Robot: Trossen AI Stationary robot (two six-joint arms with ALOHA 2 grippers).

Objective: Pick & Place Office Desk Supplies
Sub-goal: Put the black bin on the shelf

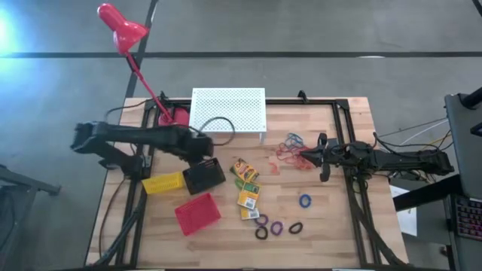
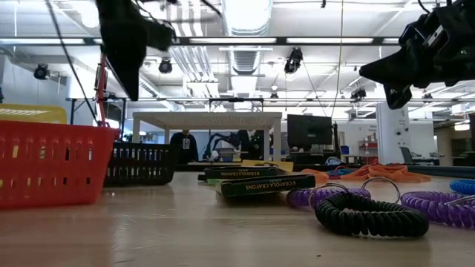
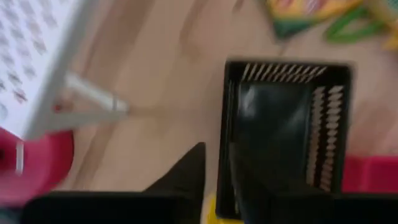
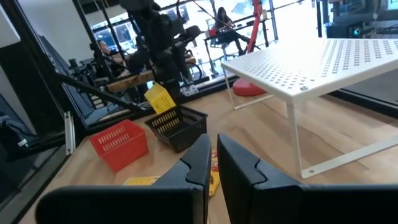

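Observation:
My left gripper (image 1: 202, 150) (image 3: 217, 155) points down, open, high over the black mesh basket (image 1: 203, 175) (image 3: 283, 130), and touches nothing. A yellow basket (image 1: 162, 182) and a red basket (image 1: 197, 213) stand on the table beside the black one. Yellow-green crayon boxes (image 1: 245, 184) lie at the middle of the table. An orange-red rubber band heap (image 1: 290, 150) lies to their right. Blue (image 1: 304, 200), purple (image 1: 276, 226) and black (image 1: 295, 227) coil rings lie nearer the front. My right gripper (image 1: 307, 156) (image 4: 212, 152) hangs level and shut, above the table by the rubber bands.
A white perforated stand (image 1: 228, 111) is at the table's far middle, with the base of a red desk lamp (image 1: 175, 117) to its left. Black frame rails (image 1: 354, 188) run along the table's sides. Bare wood (image 1: 331, 226) shows at the front right.

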